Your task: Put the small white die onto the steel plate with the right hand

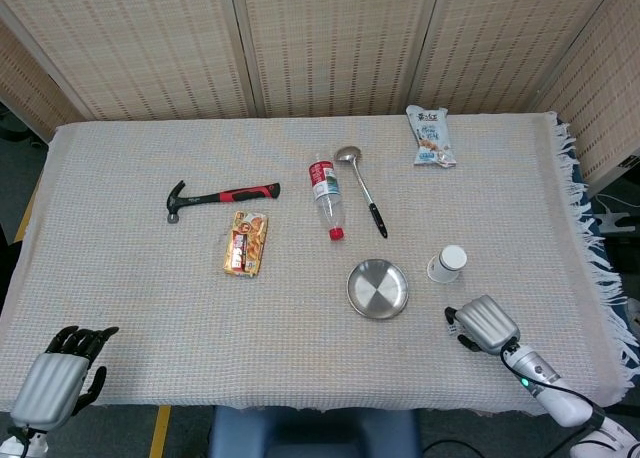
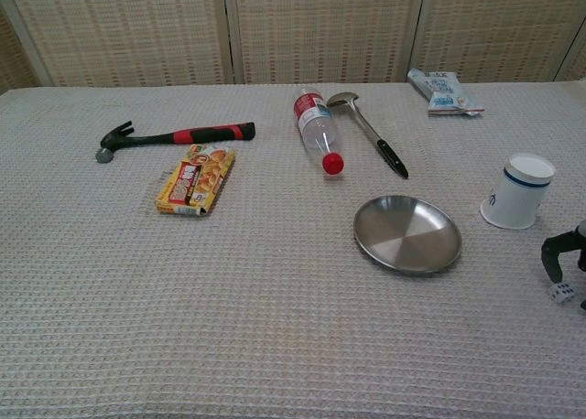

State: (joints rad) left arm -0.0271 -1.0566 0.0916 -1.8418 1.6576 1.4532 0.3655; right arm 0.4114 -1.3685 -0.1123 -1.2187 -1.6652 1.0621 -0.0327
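The small white die [image 2: 561, 292] lies on the cloth near the right edge of the chest view; in the head view the die [image 1: 452, 328] peeks out at the fingertips of my right hand [image 1: 486, 324]. The dark fingers [image 2: 552, 257] of that hand stand spread over the die, one to its left and one at the frame's edge, and I see no grip on it. The round steel plate [image 1: 377, 288] lies to the left of the die, bare inside; the chest view shows the plate [image 2: 407, 233] too. My left hand [image 1: 55, 383] hangs off the table's front left corner, holding nothing.
A white paper cup [image 2: 518, 192] stands upside down just behind my right hand. Further back lie a ladle [image 1: 362, 189], a plastic bottle [image 1: 325, 196], a snack box [image 1: 246, 243], a hammer [image 1: 222, 196] and a snack bag [image 1: 431, 136]. The fringed table edge [image 1: 600, 278] runs along the right.
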